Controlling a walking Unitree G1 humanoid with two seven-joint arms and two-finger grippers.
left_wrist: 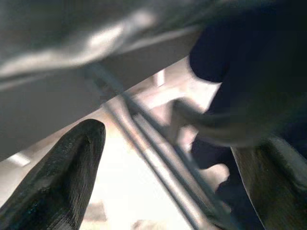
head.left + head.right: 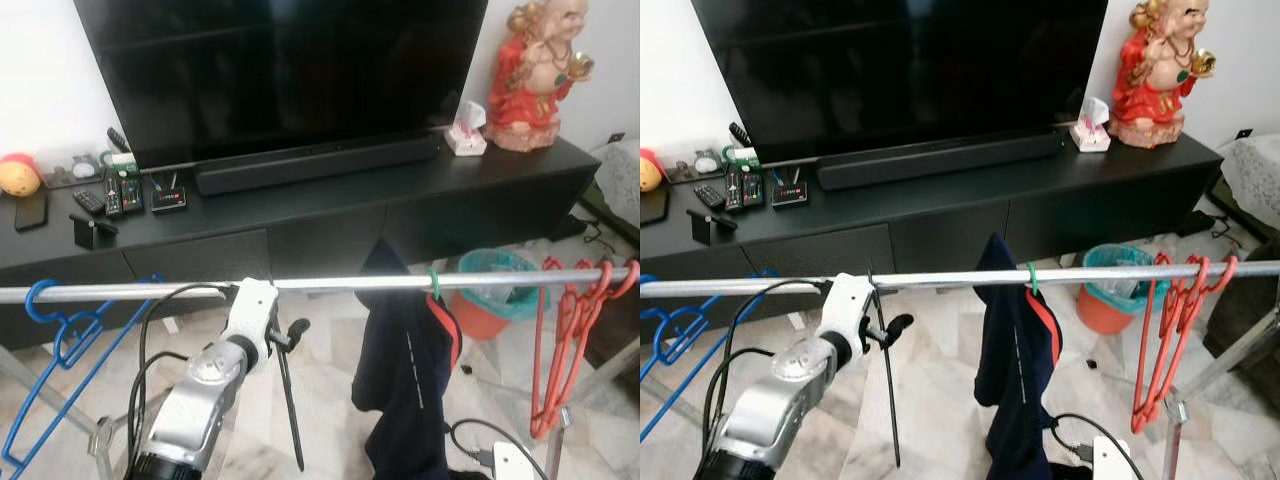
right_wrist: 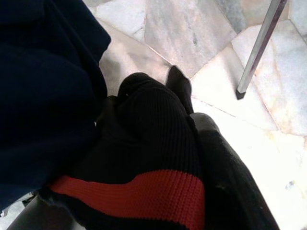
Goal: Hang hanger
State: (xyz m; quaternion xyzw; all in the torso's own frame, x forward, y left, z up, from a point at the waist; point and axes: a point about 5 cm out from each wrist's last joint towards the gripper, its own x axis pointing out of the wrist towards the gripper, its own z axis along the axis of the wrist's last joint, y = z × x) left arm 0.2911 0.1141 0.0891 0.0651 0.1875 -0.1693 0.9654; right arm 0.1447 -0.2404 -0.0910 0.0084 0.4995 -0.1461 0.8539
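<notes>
**Left gripper at the rail, hanger hook about on**

Left gripper (image 2: 285,335) is up against the metal rail (image 2: 330,285), fingers closed on a thin black hanger (image 2: 290,410) that drops straight down from the fingertips. Its hook seems to sit at the rail right above the wrist, but the white wrist housing blocks that spot, so I can't confirm it's over. Left wrist view is blurred: two black fingers (image 1: 57,177) below the rail, nothing usable on the hook.

Just to the gripper's right on the same rail: dark navy garment (image 2: 405,370) on a green hanger (image 2: 434,285). Further right, red hangers (image 2: 565,340). Off to its left, blue hanger (image 2: 60,330).

Right gripper (image 3: 192,158) is low, clamped on black knit fabric with a red stripe (image 3: 144,187).

Risks:
- Releasing before the hook is seated means the hanger falls.
- Pulling back could snag the hook and drag it off.
- Drifting right would bump the garment.
</notes>
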